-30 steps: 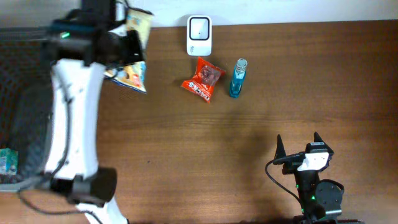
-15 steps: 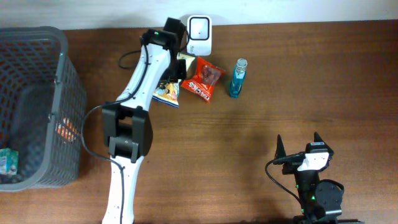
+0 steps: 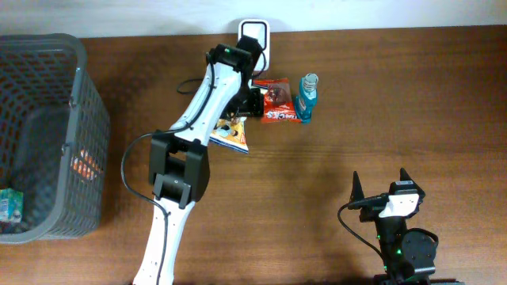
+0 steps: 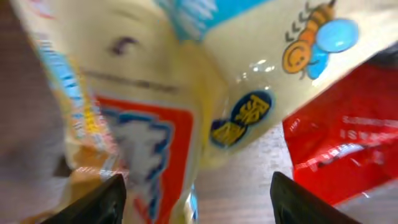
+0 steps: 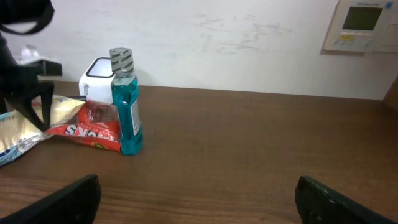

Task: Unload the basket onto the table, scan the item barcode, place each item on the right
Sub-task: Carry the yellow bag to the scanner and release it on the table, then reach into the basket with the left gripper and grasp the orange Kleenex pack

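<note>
- The yellow bag (image 3: 232,136) is pictured lying on the tabletop (image 3: 412,95) partly beneath the left arm (image 3: 198,119), near the scanner (image 3: 253,36) that is set at the far edge.
- The left gripper (image 4: 199,198) is shown with its fingers (image 4: 102,199) spread wide. In the wrist view the yellow bag fills the frame close ahead of them, and no clamp on it is seen.
- The right gripper (image 3: 381,184) is parked near the front edge, well apart from the goods, with its fingers spread and nothing between them.
- A red bag (image 3: 279,107) and a blue bottle (image 3: 307,99) are grouped just in front of the scanner, the red bag up against the bottle.
- Two packs (image 3: 9,204) are seen inside the basket (image 3: 85,103) at the left, which is taken to mean that part of the batch is already dealt with.
- No barcode can be made out in any view, and the yellow bag is not held up to the scanner's face, so its scan cannot be counted as done.
- Three items are left on the tabletop. Each is judged to need picking up, turning so its code faces the scanner, and probably dropping into the basket.
</note>
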Tool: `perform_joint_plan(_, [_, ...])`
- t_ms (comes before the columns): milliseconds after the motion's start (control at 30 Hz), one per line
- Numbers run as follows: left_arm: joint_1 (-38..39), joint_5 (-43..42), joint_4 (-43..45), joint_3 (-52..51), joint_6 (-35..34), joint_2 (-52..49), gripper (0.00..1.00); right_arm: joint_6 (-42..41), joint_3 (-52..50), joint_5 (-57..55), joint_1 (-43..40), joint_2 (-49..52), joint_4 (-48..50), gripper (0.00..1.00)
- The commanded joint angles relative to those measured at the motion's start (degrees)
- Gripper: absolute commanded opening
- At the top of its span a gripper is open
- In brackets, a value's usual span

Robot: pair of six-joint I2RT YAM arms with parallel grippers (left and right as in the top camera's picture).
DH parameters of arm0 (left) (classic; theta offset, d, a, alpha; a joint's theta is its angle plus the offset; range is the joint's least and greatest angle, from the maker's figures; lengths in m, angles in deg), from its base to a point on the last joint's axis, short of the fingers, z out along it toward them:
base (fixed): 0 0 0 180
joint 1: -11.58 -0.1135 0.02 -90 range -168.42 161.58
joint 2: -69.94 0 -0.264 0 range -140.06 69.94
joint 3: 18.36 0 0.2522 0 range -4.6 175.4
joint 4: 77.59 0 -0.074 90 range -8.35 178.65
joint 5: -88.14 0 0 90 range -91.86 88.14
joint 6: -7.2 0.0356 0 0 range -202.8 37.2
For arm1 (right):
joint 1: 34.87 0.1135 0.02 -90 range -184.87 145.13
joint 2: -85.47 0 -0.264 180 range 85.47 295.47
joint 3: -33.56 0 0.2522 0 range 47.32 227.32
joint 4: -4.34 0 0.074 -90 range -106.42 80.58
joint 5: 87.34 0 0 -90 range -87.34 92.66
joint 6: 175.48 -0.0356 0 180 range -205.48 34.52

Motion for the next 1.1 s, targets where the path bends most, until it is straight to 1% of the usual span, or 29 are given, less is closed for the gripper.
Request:
perform_joint_plan(0, [-2.71,-0.35,-3.48,9.77,-0.35,1.18,0.73,0.37,-0.52,0.11,-0.37,-0.42,-0.22,0.98])
perform_joint_plan(233, [-10.62,-0.37,-16.72,31.19,0.11,4.13,0.72,0.37,-0.52,0.11,-0.37,-0.42,-0.22,0.98])
perform_joint_plan(267, [-12.50,-1.11,-17.73,34.36,1.64,5.84,0.72,0.37,-0.52,0.11,-0.37,-0.42,-0.22,0.98])
perform_joint_plan(300, [-14.64,-2.97,-17.70,35.78,3.15,9.33,0.73,0.37,-0.52,0.11,-0.37,-0.42,-0.22,0.98])
perform_joint_plan(333, [-16.37,-2.47,-17.70,35.93,3.15,12.94,0.74,0.37,-0.52,0.11,-0.37,-0.42,-0.22,0.98])
perform_joint_plan(400, [-19.45,0.04,-17.70,35.93,3.17,18.36,0.74,0.37,-0.52,0.11,-0.37,-0.42,-0.22,0.98])
perform_joint_plan(433, [-22.10,2.62,-17.70,35.93,4.26,22.18,0.75,0.37,-0.52,0.11,-0.37,-0.42,-0.22,0.98])
perform_joint_plan(467, [-24.06,3.34,-17.70,35.91,6.16,24.52,0.75,0.37,-0.52,0.11,-0.37,-0.42,-0.22,0.98])
perform_joint_plan(533, [-28.57,3.32,-17.70,35.91,7.76,28.28,0.89,0.37,-0.52,0.11,-0.37,-0.42,-0.22,0.99])
perform_joint_plan(600, [-33.55,3.34,-17.70,35.60,7.74,30.42,0.89,0.37,-0.52,0.11,-0.37,-0.42,-0.22,0.98])
perform_joint_plan(667, [-39.23,3.32,-17.73,33.97,7.63,31.61,0.88,0.37,-0.52,0.11,-0.37,-0.42,-0.22,0.98])
perform_joint_plan(733, [-44.57,3.32,-17.73,30.32,7.61,31.78,0.89,0.37,-0.52,0.11,-0.37,-0.42,-0.22,0.98])
perform_joint_plan(800, [-49.42,5.09,-17.70,23.26,4.26,31.78,0.93,0.37,-0.52,0.11,-0.37,-0.42,-0.22,0.98])
perform_joint_plan(867, [-53.96,6.16,-17.27,15.34,3.56,31.76,0.99,0.37,-0.52,0.11,-0.37,-0.42,-0.22,0.98])
perform_joint_plan(967, [-59.23,3.56,-12.90,3.08,3.58,31.76,0.99,0.37,-0.52,0.11,-0.37,-0.42,-0.22,0.98])
perform_joint_plan(1033, [-60.63,-0.35,-9.53,-5.55,4.50,31.76,1.00,0.37,-0.52,0.11,-0.37,-0.42,-0.22,0.98])
perform_joint_plan(1067, [-60.70,-0.57,-8.63,-8.48,4.72,31.76,0.98,0.37,-0.52,0.11,-0.37,-0.42,-0.22,0.98])
